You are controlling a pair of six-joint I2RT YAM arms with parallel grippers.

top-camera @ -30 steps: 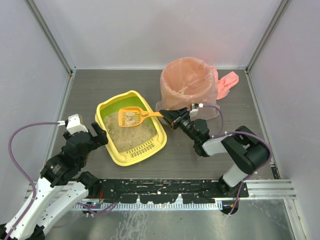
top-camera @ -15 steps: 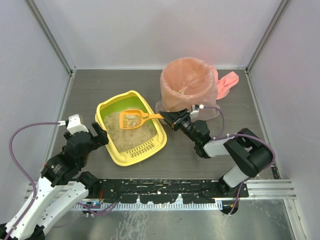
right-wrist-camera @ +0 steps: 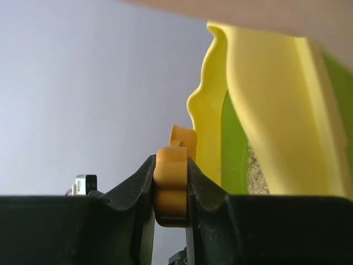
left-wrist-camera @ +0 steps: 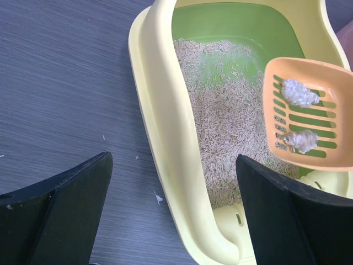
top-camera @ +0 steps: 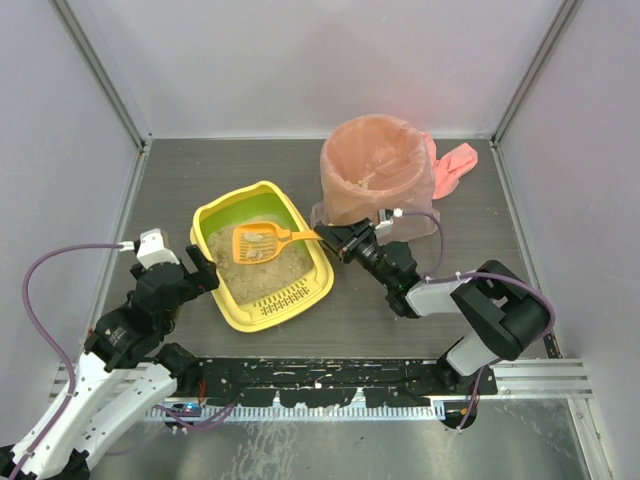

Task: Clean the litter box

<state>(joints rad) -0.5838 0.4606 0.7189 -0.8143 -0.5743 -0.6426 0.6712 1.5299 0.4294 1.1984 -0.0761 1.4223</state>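
Observation:
The yellow litter box with green inner wall and beige litter lies left of centre, its slotted ledge toward me. My right gripper is shut on the handle of an orange slotted scoop. The scoop's head hangs over the litter with two whitish clumps in it. In the right wrist view the fingers of that gripper pinch the orange handle, with the box wall just beyond. My left gripper is open, its fingers hanging in the air beside the box's left rim without touching it.
A round bin lined with a pink bag stands behind the right gripper, and a loose pink bag end lies at its right. Grey walls close in three sides. A metal rail runs along the near edge.
The scoop head has shifted a little to the left and toward me over the litter, still in the right gripper. The left gripper has barely moved.

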